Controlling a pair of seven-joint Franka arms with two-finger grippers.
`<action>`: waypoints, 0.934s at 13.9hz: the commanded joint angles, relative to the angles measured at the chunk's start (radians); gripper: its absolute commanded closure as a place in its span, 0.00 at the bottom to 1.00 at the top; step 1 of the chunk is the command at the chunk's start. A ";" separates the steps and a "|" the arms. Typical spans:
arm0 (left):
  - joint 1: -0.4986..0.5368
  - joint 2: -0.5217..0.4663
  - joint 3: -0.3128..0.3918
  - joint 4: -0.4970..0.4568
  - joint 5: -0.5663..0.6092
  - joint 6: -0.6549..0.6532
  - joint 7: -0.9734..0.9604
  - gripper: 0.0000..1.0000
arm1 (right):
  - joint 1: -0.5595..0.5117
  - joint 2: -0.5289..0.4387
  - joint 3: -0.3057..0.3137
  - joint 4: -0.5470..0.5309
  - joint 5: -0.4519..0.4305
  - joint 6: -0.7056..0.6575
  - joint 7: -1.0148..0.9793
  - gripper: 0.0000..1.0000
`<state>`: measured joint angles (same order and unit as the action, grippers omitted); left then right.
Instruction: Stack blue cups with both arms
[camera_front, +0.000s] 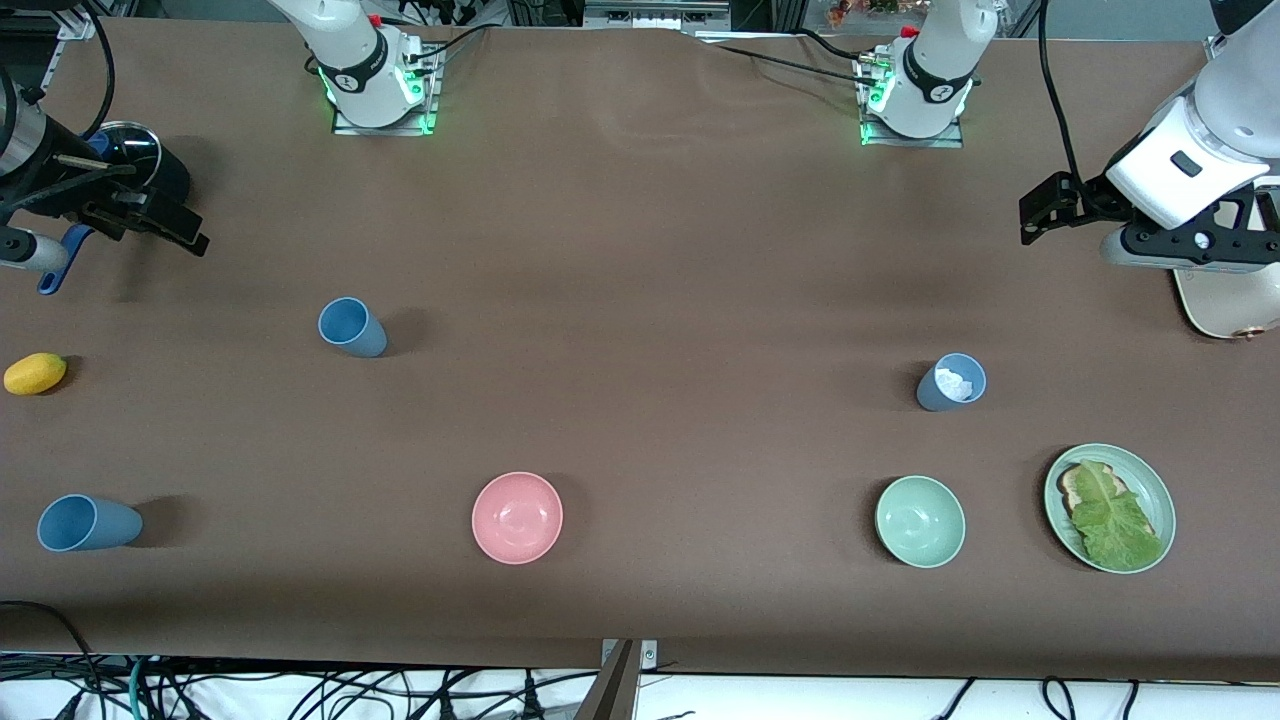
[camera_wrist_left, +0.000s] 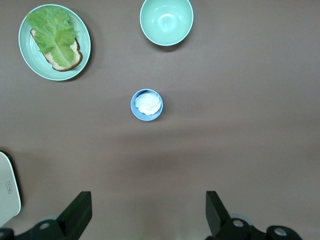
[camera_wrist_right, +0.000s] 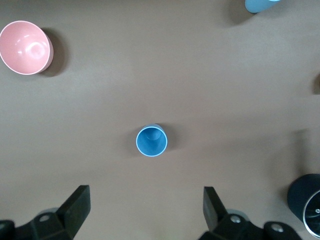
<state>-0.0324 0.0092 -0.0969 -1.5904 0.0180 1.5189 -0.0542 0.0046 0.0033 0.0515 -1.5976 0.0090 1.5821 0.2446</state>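
Left gripper (camera_wrist_left: 145, 215) is spread wide with nothing between the fingers, hanging at the right edge of the front view over the left arm's end of the table; in its wrist view the two black fingers (camera_wrist_left: 77, 214) sit at the bottom of the frame with bare brown table (camera_front: 640, 250) between them. Right gripper (camera_wrist_right: 145, 214) is the same deal, fingers apart and empty, up at the upper left edge of the front view. Moving outward from the left one: a greyish blue cup (camera_front: 951, 382) stands upright in the right middle of the front view with something white inside it, dead center in the left wrist view (camera_wrist_left: 147, 104). Lower in the frame is the pale green bowl (camera_front: 920, 521), and beside it toward the right edge a green plate (camera_front: 1160, 495) holding bread topped with a lettuce leaf (camera_front: 1113, 520). From the right gripper outward: a brighter blue cup (camera_front: 352, 327) stands upright in the left middle of the front view, empty, and centered in the right wrist view (camera_wrist_right: 151, 141). A third blue cup (camera_front: 88, 523) sits at the lower left. The pink bowl (camera_front: 517, 517) is lower center. A yellow lemon-looking thing (camera_front: 35, 373) sits at the left edge. All three cups are well apart, none stacked.
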 joint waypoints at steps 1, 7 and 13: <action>0.002 0.002 0.002 0.020 -0.018 -0.020 0.021 0.00 | 0.008 -0.012 -0.009 -0.007 0.017 -0.001 0.005 0.00; 0.005 0.002 0.002 0.020 -0.018 -0.020 0.020 0.00 | 0.008 -0.009 -0.009 -0.005 0.017 -0.001 0.001 0.00; 0.011 0.008 0.002 0.020 -0.018 -0.019 0.022 0.00 | 0.008 -0.009 -0.009 -0.005 0.017 -0.002 0.004 0.00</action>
<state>-0.0285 0.0095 -0.0949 -1.5904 0.0180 1.5181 -0.0541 0.0047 0.0033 0.0515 -1.5976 0.0091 1.5821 0.2446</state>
